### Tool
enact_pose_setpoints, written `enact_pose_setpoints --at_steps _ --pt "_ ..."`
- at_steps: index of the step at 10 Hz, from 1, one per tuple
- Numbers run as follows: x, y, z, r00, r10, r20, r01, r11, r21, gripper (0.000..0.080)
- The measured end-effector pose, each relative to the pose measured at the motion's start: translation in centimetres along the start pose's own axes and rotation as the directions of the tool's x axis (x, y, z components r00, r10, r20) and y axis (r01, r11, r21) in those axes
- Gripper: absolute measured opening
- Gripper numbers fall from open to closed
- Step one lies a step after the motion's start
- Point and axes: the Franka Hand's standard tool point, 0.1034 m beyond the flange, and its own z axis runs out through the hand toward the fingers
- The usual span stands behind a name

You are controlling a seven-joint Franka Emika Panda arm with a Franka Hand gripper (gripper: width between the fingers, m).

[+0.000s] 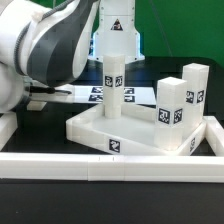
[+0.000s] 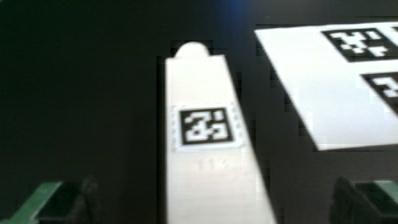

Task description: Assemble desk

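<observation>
The white tabletop (image 1: 100, 132) lies in the middle of the exterior view with a small tag on its front edge. Three white tagged legs stand upright on it: one in the middle (image 1: 114, 88) and two towards the exterior view's right (image 1: 172, 106) (image 1: 195, 90). In the wrist view another white leg (image 2: 206, 140) lies flat on the black table, tag facing up. My gripper (image 2: 208, 200) is open over it. One dark finger (image 2: 50, 200) is on each side of the leg, with a clear gap on both sides. In the exterior view the arm partly hides the gripper.
The marker board (image 2: 338, 85) lies close beside the lying leg and shows behind the tabletop (image 1: 88, 96). White border rails run along the front (image 1: 100, 166) and the exterior view's right (image 1: 212, 135). A white robot base (image 1: 115, 25) stands at the back.
</observation>
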Motion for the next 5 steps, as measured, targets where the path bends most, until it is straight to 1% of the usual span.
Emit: enact_pose_setpoints --at_steps 3,5 --pt "0.56 0.92 0.93 1.0 0.005 -0.015 -0.005 1.0 0.006 0.0649" --pt "0.53 0.89 1.21 1.0 0.006 -0.01 -0.006 1.0 0.009 0.0649"
